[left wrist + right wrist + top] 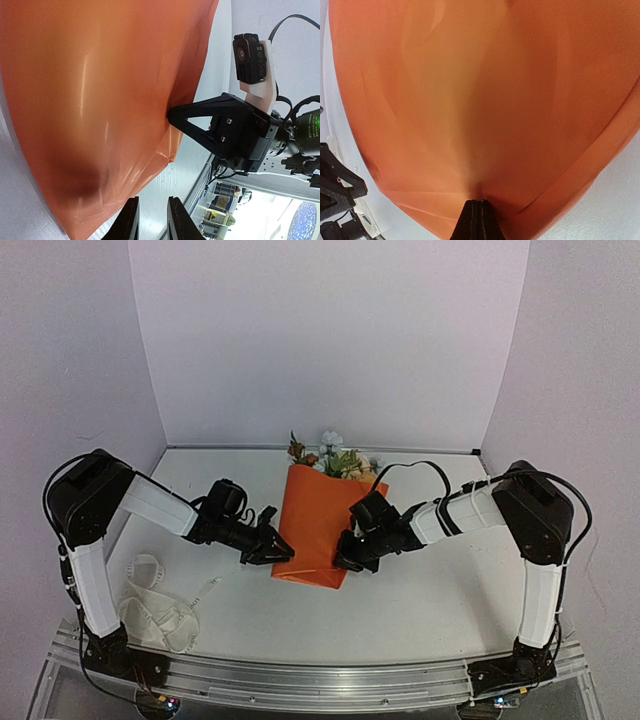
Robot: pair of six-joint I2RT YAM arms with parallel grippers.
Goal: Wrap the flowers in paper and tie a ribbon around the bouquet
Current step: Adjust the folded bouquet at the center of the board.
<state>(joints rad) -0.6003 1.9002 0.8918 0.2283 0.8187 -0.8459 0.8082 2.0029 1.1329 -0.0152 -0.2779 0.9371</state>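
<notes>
The bouquet (pixel 318 530) lay on the table (pixel 430 610), flowers (pixel 338 462) at its far end. The right gripper (pixel 345 560) was closed, pinching the paper (pixel 485 100) at its right edge (puckered there). The left gripper (pixel 283 548), beside the left edge, stood narrowly parted, empty.

I'm looking at a white counter (pixel 420 610) boxed in by plain pale lilac walls (pixel 330 340) behind it and at both sides. An aluminium rail (pixel 320 680) edges its near side. Light is even.
</notes>
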